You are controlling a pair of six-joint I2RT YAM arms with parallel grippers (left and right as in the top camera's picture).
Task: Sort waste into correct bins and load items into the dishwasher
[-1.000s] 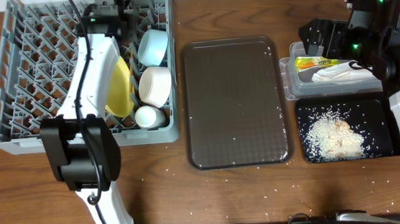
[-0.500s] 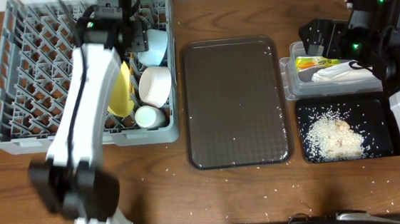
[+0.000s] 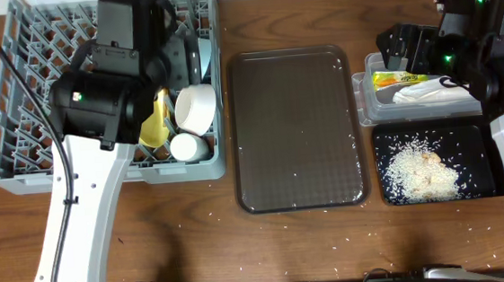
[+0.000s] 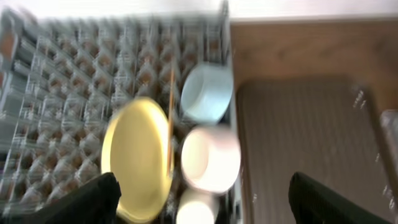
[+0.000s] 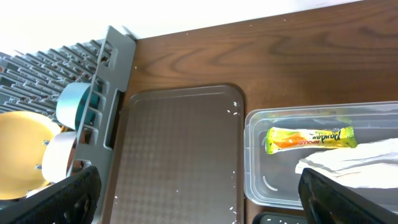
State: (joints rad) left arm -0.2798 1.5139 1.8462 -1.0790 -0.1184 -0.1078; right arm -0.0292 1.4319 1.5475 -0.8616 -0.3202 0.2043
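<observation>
Dishes sit along the right side of the grey dish rack (image 3: 15,106): the yellow plate (image 4: 137,158) leans on edge among the pegs, the light-blue bowl (image 4: 207,92) is at the far end, the white bowl (image 4: 211,158) is just beside it, and the small white cup (image 3: 187,146) is nearest the front wall. My left gripper (image 4: 204,186) hangs above them with its fingers spread wide and nothing between them; that wrist view is blurred. My right gripper (image 5: 199,180) is likewise spread and empty, over the far right of the table (image 3: 197,244). Beneath it the clear tub (image 5: 255,180) holds the green-and-yellow sachet (image 5: 309,138) and the crumpled napkin (image 5: 354,162). The black tub (image 3: 384,162) just beside it holds a heap of rice (image 3: 421,171). The brown tray (image 3: 296,128) lies between rack and tubs, with a few stray grains on it.
</observation>
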